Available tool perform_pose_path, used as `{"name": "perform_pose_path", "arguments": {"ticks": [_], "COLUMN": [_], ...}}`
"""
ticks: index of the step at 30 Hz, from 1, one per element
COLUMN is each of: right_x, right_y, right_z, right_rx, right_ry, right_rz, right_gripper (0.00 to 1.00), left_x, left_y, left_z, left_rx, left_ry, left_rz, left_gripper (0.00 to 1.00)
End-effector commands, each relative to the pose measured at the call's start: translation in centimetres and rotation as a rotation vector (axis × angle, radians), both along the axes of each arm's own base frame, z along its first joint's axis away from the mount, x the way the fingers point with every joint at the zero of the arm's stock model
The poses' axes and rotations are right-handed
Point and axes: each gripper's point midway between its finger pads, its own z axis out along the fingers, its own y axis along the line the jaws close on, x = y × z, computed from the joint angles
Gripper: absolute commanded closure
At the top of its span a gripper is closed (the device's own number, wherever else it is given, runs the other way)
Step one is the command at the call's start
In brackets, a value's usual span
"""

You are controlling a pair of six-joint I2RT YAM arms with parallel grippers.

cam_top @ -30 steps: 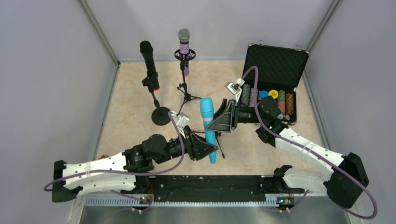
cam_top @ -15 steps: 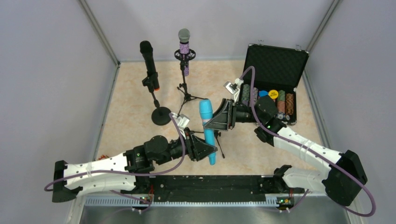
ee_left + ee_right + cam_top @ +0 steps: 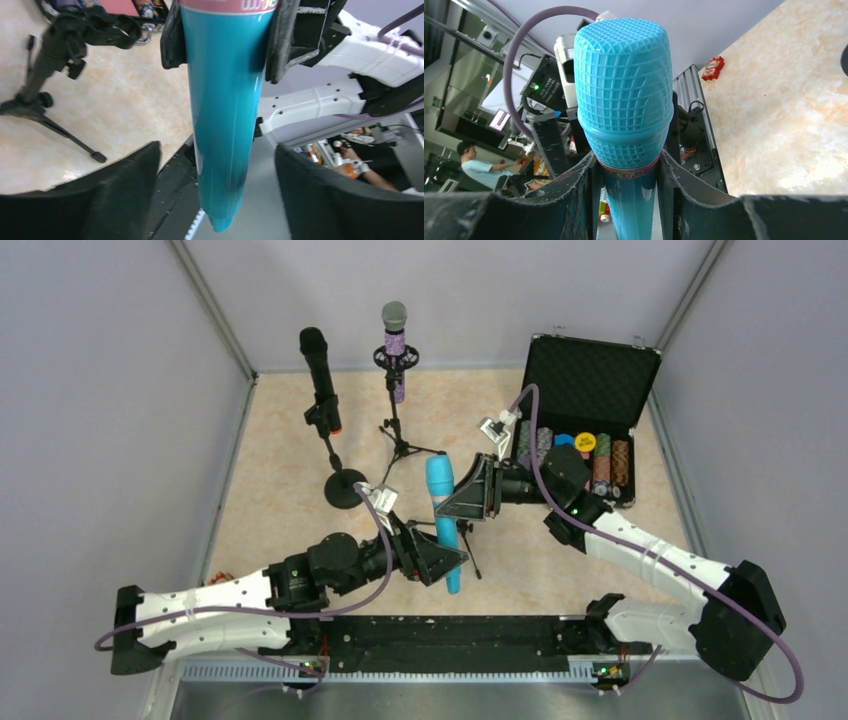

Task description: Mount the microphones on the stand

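The right hand (image 3: 452, 508) is clamped on the cyan microphone (image 3: 444, 515) just under its grille, both pads pressed flat against the neck, holding it upright above the bench (image 3: 285, 490) near the front edge. The left hand (image 3: 447, 558) stands wide open around the lower barrel, with a gap between each of its fingers (image 3: 125, 195) and the barrel. A black tripod stand (image 3: 47, 60) is just beside it. Towards the back wall, well apart, the black microphone (image 3: 318, 365) and purple microphone (image 3: 396, 350) sit in their stands.
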Motion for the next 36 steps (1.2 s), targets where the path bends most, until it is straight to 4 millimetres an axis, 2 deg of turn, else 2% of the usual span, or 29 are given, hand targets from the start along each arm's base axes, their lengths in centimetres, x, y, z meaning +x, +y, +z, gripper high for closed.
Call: {"name": "perform_pose_path", "arguments": {"ticks": [1,5,11,20,29,36], "right_x": [0.4,1.0,3.0,5.9,7.1,7.7], "right_y": [0.3,0.4,-0.1,-2.8,-7.1,-10.5], "right_z": [1.5,0.9,-0.3,-0.1,3.3,5.3], "right_rx": [0.014,-0.026,-0.122,-0.194,-0.176,-0.16], "right_ry": [-0.069,-0.088,-0.104,-0.18,-0.328,-0.418], "right_rz": [-0.018,-0.05,-0.18,-0.432,-0.671,-0.842], "right_gripper": [1.0,1.0,1.0,1.0,1.0,1.0], "left_x": [1.2,1.5,1.7,1.7,1.3,2.3], "left_y": [0.7,1.1,1.4,1.5,1.3,2.2], "left_z": [0.5,-0.6,-3.5,-7.7,-12.6,-15.7], "left_rx": [-0.046,-0.035,0.013,0.104,0.257,0.439], "left_ry": [0.018,0.042,0.068,0.114,0.159,0.191], "left_rz": [0.084,0.111,0.132,0.14,0.124,0.203], "left_gripper": [0.01,0.01,0.01,0.01,0.01,0.01]}}
